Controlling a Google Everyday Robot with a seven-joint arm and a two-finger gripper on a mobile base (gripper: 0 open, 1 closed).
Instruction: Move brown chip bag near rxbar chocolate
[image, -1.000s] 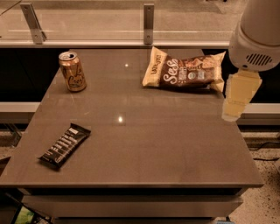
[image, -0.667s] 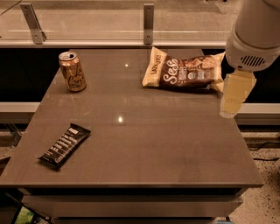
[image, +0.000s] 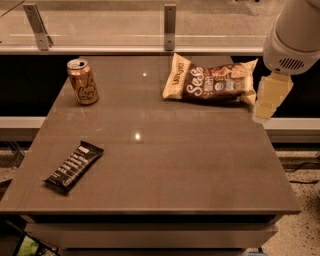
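The brown chip bag (image: 212, 81) lies flat at the back right of the table, dark brown in the middle with white lettering and cream-yellow ends. The rxbar chocolate (image: 74, 166), a slim black bar with white text, lies at the front left, far from the bag. My gripper (image: 267, 100) hangs from the white arm at the table's right edge, just right of the bag's right end and above the table. It holds nothing.
A gold soda can (image: 83, 81) stands upright at the back left. The brown table (image: 160, 165) ends at a glass rail (image: 170, 25) behind. Floor shows past the right edge.
The gripper and arm have moved slightly toward the back, closer to the bag's right end. The bag, bar and can have not moved.
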